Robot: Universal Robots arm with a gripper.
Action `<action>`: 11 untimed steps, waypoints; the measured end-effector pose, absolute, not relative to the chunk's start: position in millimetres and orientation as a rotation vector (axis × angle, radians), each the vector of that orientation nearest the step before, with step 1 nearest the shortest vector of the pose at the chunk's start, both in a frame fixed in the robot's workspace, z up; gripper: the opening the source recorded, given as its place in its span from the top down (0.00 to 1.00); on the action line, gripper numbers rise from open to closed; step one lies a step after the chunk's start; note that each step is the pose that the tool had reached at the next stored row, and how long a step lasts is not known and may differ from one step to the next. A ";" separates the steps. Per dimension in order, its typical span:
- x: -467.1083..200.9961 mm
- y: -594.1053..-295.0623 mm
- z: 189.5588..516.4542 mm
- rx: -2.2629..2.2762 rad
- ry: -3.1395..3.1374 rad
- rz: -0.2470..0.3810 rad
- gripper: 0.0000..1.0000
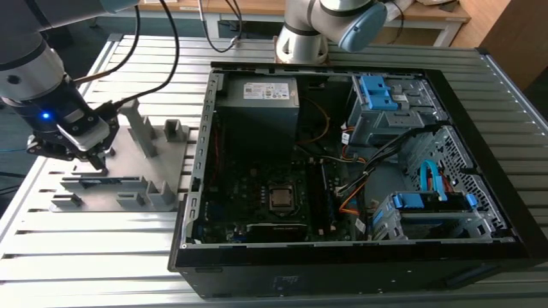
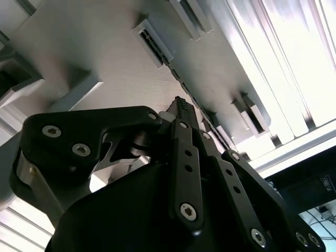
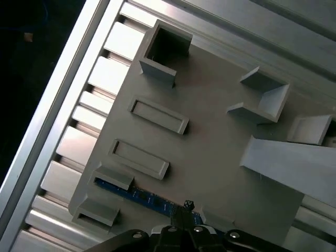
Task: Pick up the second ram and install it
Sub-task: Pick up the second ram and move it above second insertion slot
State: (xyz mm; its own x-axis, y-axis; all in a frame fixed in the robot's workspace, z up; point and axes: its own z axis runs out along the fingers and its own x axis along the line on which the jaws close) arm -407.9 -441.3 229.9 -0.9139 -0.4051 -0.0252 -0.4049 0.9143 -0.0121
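**Gripper.** In the exterior view the gripper (image 1: 92, 162) is lowered onto the near-left part of a grey plate (image 1: 107, 197). The plate lies on the slatted table (image 1: 86, 250) at the exterior view's left, just beside the open case (image 1: 205, 128).

The fingertips point straight down at the plate. In the second wrist view the fingers (image 2: 184, 136) converge to a single narrow tip with no gap visible between them. They appear shut on nothing, just above and beside the ram (image 3: 131, 191).

**Ram.** The ram stands on edge in the plate, a dark strip with blue showing along it in the first wrist view. One end is seated between two small blocks (image 3: 105, 194) at the plate's edge. It runs from there under the gripper tip, which is close to it away from that end. In the second wrist view it reads as a thin dark line (image 2: 177, 80) from a slotted block to the fingertips. It is in its holder, well apart from the case.

**Plate.** The plate also carries two shallow rectangular recesses (image 3: 158, 115), an open square pocket (image 3: 167, 44) and a tall sloping block (image 3: 289, 160).

**Case.** The case lies on its side with the motherboard (image 1: 256, 186) exposed. Blue brackets (image 1: 376, 93) sit at its far right. A second arm's base (image 1: 301, 35) stands beyond the case at the far side.
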 end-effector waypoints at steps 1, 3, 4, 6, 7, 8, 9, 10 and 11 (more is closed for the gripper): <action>-407.9 -441.3 229.9 -0.656 3.045 -0.010 0.90; -407.9 -441.3 229.9 -0.677 3.040 -0.010 0.90; -407.9 -441.3 229.9 -0.689 3.037 -0.010 0.90; -407.9 -441.3 229.9 -0.709 3.032 -0.009 0.90; -407.9 -441.3 229.9 -0.720 3.030 -0.009 0.90; -407.9 -441.3 229.9 -0.730 3.028 -0.009 0.90; -407.9 -441.3 229.9 -0.740 3.025 -0.009 0.90; -407.9 -441.3 229.9 -0.750 3.023 -0.009 0.90; -407.9 -441.3 229.9 -0.760 3.020 -0.009 0.90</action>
State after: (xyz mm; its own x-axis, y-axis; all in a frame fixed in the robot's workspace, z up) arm -407.9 -441.3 229.9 -0.8805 -0.4735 -0.0252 -0.4733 0.8808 -0.0120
